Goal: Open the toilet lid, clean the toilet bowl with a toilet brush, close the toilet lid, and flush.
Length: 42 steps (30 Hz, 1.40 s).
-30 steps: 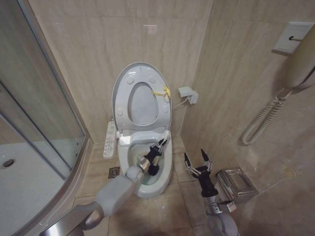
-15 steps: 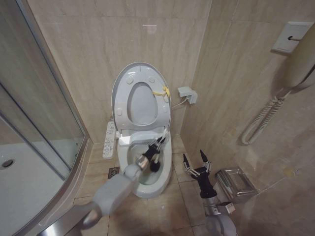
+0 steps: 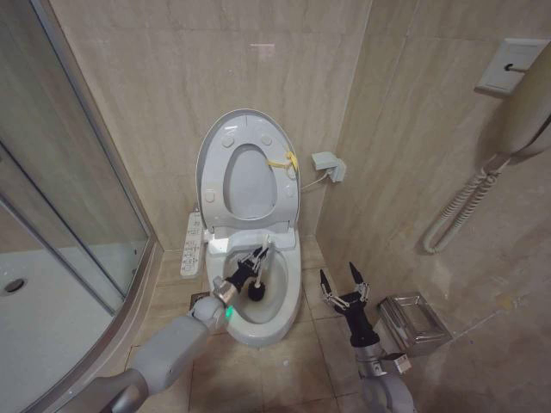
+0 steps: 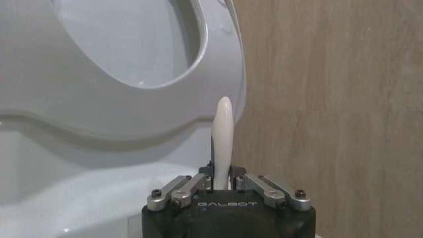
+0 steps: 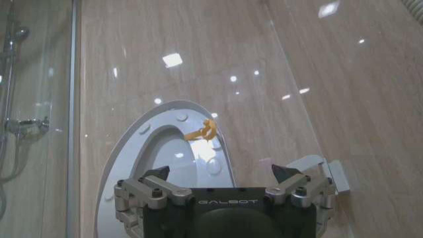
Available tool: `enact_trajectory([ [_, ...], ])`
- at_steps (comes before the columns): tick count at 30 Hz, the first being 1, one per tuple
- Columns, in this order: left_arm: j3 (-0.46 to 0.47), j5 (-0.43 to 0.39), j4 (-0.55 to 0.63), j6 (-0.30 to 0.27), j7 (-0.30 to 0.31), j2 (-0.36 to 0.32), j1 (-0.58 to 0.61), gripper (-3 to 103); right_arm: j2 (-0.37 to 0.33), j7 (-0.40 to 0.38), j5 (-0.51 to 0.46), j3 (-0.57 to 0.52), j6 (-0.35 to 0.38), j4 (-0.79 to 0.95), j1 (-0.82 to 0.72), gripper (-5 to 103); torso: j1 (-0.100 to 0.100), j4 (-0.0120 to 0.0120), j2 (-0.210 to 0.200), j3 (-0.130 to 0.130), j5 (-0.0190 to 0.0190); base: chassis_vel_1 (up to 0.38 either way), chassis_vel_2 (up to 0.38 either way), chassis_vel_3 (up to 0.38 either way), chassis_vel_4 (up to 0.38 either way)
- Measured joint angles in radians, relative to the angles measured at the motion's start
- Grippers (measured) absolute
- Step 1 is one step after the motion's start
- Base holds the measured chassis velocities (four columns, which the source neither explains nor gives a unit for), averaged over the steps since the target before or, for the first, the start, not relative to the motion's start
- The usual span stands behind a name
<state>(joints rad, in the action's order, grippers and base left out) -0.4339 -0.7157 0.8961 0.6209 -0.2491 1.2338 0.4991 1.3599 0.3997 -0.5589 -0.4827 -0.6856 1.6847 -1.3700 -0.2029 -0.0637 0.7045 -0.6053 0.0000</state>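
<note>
The left claw (image 3: 251, 262) is clamped on the toilet brush (image 3: 256, 291), its handle upright and dark head down inside the toilet bowl (image 3: 288, 297), just below the raised toilet lid (image 3: 211, 159) (right claw (image 3: 343, 288), spread apart, idles beside the bowl).

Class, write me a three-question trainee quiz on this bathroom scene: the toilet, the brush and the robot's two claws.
1. True or false: the large glossy white plastic toilet lid stands raised against the wall.
2. Which claw holds the toilet brush with the thin white handle? A) left B) right
3. Fill in: the brush's dark bristle head sits inside the white ceramic toilet ____.

Key
1. True.
2. A: the left claw is shut on the handle; the right claw hangs open beside the toilet.
3. bowl.
</note>
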Motion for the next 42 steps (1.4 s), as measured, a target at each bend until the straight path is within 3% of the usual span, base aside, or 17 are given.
enact_trajectory([
  [7, 0.024, 0.002, 0.019, 0.0, 0.006, 0.043, -0.024, 15, -0.011, 0.002, -0.007, -0.002, -0.001, 0.0, 0.0, 100, 0.0, -0.0013, 0.0, 0.0, 0.0001, 0.0, 0.0, 0.0, 0.0],
  [13, 0.0, 0.032, -0.061, 0.014, -0.007, 0.035, 0.001, 15, -0.014, 0.007, -0.014, -0.001, -0.005, -0.003, -0.003, 100, 0.0, 0.0005, 0.0, 0.0, 0.0001, 0.0, 0.0, 0.0, 0.0],
  [16, -0.007, 0.037, -0.064, 0.015, -0.009, 0.034, 0.005, 15, -0.017, 0.008, -0.016, -0.001, -0.005, -0.004, -0.002, 100, 0.0, 0.0002, 0.0, 0.0, 0.0002, 0.0, 0.0, 0.0, 0.0],
  [25, -0.042, -0.016, 0.084, 0.001, 0.024, 0.065, -0.087, 15, -0.012, 0.01, -0.014, -0.001, -0.005, -0.001, -0.006, 100, 0.0, -0.0012, 0.0, 0.0, 0.0, 0.0, 0.0, 0.0, 0.0],
  [30, -0.033, -0.024, 0.062, 0.004, 0.024, 0.108, -0.142, 15, -0.013, 0.01, -0.014, -0.008, -0.007, 0.001, -0.011, 100, 0.0, -0.0009, 0.0, 0.0, 0.0003, 0.0, 0.0, 0.0, 0.0],
  [35, -0.038, -0.015, 0.007, 0.007, 0.014, 0.089, -0.108, 15, -0.018, 0.01, -0.018, -0.013, -0.009, 0.0, -0.012, 100, 0.0, 0.0003, 0.0, 0.0, -0.0001, 0.0, 0.0, 0.0, 0.0],
  [42, -0.041, -0.018, 0.024, 0.006, 0.014, 0.083, -0.114, 15, -0.007, 0.01, -0.01, -0.004, -0.008, -0.004, -0.005, 100, 0.0, -0.0001, 0.0, 0.0, 0.0, 0.0, 0.0, 0.0, 0.0],
])
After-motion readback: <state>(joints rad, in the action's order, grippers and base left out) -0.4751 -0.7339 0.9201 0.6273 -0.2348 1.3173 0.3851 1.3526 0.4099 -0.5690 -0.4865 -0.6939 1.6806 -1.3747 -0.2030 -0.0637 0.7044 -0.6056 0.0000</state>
